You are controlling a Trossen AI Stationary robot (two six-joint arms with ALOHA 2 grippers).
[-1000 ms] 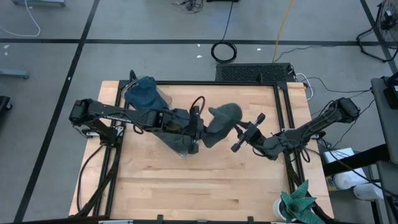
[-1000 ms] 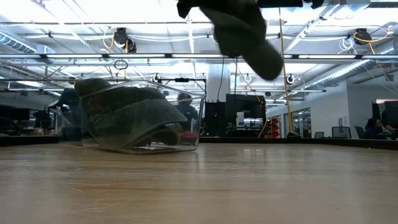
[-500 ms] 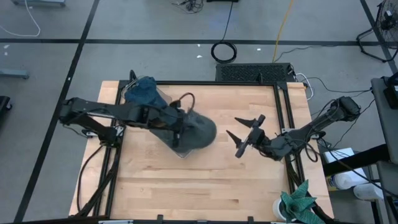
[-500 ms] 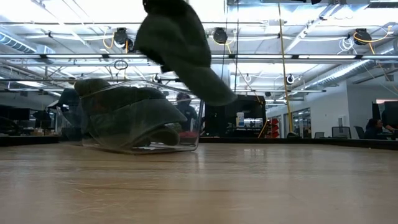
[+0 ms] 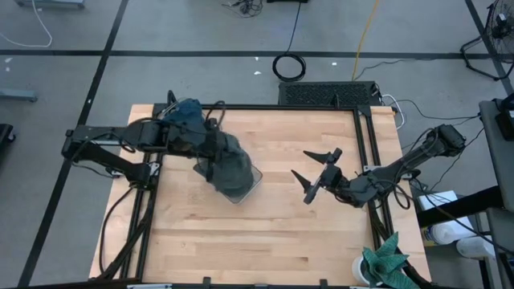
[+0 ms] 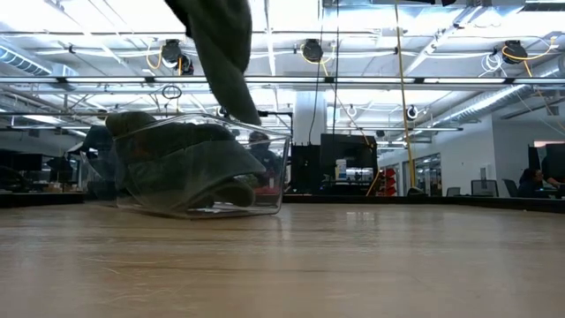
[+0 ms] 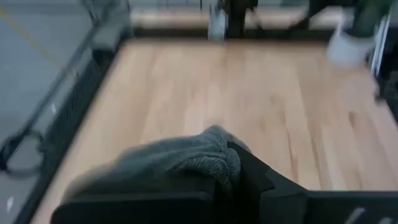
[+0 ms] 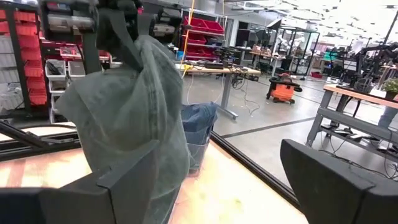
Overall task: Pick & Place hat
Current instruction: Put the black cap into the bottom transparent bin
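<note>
Hat [image 5: 229, 164] now over bin [image 5: 250, 186], hanging lengthwise down, left gripper [image 5: 207, 152] clamping it, right gripper [image 5: 309, 174] spread

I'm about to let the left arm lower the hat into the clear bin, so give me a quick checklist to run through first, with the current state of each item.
1. Left hand shut on the grey hat: ok, the hat hangs from it.
2. Hat above the clear bin: ok in the high view; the low view shows it hanging over the bin's rim.
3. Right hand open and away from the hat: ok, it sits apart toward the table's right side.
4. Room in the bin: cannot tell; hats already fill much of it.
5. Hat free of the bin's rim: cannot tell, its lower edge overlaps the rim in the low view.
</note>
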